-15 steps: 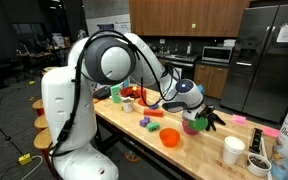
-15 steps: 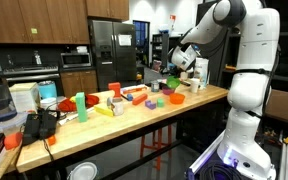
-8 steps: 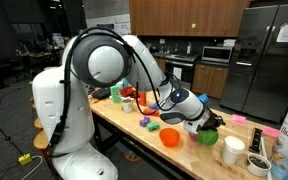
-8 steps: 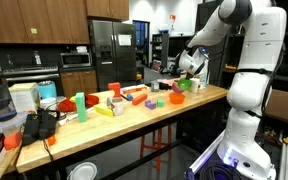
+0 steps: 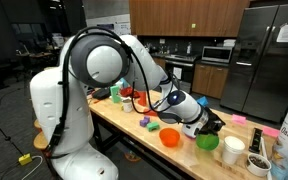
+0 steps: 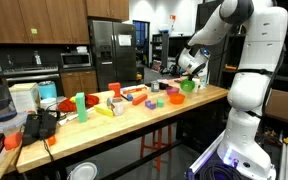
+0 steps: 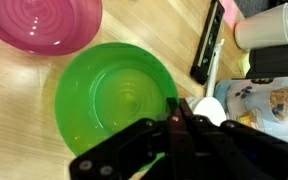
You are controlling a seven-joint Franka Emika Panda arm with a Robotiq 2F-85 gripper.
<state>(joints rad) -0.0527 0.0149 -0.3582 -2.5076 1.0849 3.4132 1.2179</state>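
On the counter (image 7: 19, 125) there is one green bowl (image 7: 114, 100), one pink bowl (image 7: 39, 22), one orange bowl (image 5: 170, 137) and two white cups (image 5: 233, 150).

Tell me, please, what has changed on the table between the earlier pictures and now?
The gripper, shut on the rim of the green bowl, carried it sideways and down, away from the orange bowl toward the white cup. The grip stayed the same; the orange bowl and the white cup did not move.
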